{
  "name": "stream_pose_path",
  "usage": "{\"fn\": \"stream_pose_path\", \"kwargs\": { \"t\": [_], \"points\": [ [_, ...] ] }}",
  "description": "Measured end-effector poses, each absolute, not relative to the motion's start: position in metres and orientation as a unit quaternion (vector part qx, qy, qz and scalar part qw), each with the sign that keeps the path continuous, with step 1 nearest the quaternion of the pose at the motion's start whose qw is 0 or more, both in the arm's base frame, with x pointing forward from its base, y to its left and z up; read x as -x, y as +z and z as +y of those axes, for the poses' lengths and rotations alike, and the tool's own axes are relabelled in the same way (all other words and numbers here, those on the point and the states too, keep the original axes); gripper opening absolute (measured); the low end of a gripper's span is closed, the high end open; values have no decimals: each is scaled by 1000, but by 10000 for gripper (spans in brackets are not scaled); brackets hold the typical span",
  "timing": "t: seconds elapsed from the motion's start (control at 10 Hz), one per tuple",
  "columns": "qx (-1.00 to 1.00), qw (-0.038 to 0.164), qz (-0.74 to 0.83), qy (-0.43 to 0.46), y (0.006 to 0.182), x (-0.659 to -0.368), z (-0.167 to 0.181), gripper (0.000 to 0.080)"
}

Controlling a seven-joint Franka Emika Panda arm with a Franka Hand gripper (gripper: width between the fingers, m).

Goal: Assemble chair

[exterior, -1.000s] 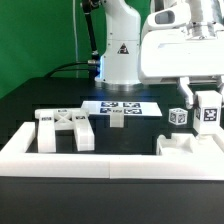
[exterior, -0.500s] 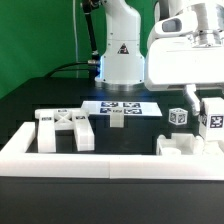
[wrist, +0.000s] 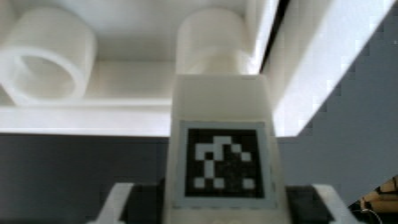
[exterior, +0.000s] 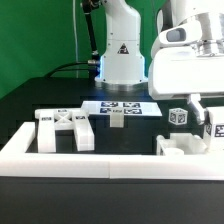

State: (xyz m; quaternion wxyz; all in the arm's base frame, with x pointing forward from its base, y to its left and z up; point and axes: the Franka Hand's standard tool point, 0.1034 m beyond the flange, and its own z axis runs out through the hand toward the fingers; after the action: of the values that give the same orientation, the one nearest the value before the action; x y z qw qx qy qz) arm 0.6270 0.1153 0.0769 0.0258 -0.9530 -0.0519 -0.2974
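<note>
My gripper (exterior: 211,120) is at the exterior view's right edge, shut on a white chair leg (exterior: 214,129) with a black-and-white tag. In the wrist view the leg (wrist: 222,120) stands between my fingers (wrist: 135,205) and the gripper (wrist: 222,207) is closed on its sides. Its lower end touches a white chair part (exterior: 184,147) by the barrier, seen in the wrist view as a piece with two rounded posts (wrist: 57,60). The X-braced back panel (exterior: 65,128) lies at the left. A small tagged block (exterior: 117,120) and a tagged cube (exterior: 178,117) rest on the table.
The long low white barrier wall (exterior: 100,165) runs along the front and up both sides. The marker board (exterior: 122,106) lies flat in front of the robot base (exterior: 120,55). The table top is black.
My gripper has moved toward the exterior view's right and a little lower, carrying the tagged leg with it. The white chair part under the leg has shifted a little; the other parts have not moved.
</note>
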Motion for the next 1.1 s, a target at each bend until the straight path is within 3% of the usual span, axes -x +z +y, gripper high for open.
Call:
{"fn": "stream_pose_path", "kwargs": {
  "t": [0.5,0.6,0.7,0.8,1.1],
  "points": [
    [951,26,-54,-302,75,-627,118,300],
    [952,26,-54,-300,74,-626,118,471],
    [952,26,-55,-300,74,-626,118,471],
    [952,25,-55,-300,74,-626,118,610],
    [953,26,-55,-298,80,-627,117,648]
  ]
}}
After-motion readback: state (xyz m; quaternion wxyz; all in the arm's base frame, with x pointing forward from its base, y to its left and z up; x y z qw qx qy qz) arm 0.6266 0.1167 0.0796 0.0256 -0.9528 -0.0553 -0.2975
